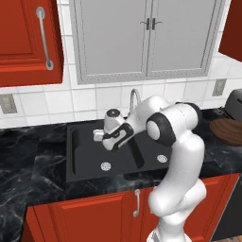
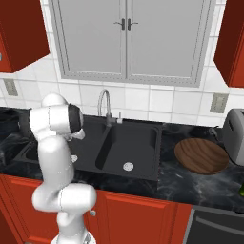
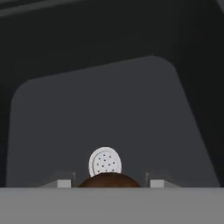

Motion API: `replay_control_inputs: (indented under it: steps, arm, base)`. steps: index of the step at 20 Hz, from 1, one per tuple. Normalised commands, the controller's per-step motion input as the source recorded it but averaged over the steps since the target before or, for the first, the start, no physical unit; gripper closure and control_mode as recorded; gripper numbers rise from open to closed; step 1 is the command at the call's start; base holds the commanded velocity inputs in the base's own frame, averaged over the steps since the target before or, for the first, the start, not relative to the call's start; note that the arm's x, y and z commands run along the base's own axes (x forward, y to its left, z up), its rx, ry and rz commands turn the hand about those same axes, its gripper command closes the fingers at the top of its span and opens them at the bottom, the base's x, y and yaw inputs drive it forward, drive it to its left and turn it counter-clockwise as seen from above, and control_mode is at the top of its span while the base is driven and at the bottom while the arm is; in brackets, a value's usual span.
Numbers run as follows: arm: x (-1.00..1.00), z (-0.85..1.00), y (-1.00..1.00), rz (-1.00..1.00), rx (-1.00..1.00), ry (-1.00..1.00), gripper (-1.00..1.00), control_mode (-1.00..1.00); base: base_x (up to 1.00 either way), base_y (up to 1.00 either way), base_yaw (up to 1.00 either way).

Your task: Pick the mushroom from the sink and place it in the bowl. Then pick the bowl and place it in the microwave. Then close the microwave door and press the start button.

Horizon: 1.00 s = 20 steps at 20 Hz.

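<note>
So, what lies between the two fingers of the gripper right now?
In the hand view, the brown cap of the mushroom sits between the fingers, with a silver drain of the sink behind.

Wall (image 2: pixel 157 100): white square tiles, two grey outlets. Cabinet above the sink (image 1: pixel 146 38): grey-framed, double, closed, with paired handles at its centre. Other upper cabinets (image 1: pixel 23 42): red, one with a grey bar handle. Counter (image 1: pixel 33 165): black marble. Lower cabinets (image 2: pixel 138 214): red with grey handles. Toaster (image 2: pixel 234 129): grey, stood at the counter's right end.
</note>
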Motion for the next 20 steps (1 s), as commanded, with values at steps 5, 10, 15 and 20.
replay_control_inputs:
  steps: [5, 10, 15, 20]
  arm:
    - [-0.71, 1.00, -0.36, 0.00, 0.00, -0.01, 1.00, -1.00]
    - [-0.70, 1.00, -0.38, -0.04, -0.01, 0.10, 1.00, -1.00]
    - [-0.63, 0.80, -0.45, -0.07, -0.02, 0.24, 1.00, -1.00]
    - [-0.73, 0.17, -0.65, -0.04, -0.06, 0.10, 1.00, -1.00]
  base:
    - [0.00, 0.00, 0.00]
    - [0.00, 0.00, 0.00]
    - [0.00, 0.00, 0.00]
    - [0.00, 0.00, 0.00]
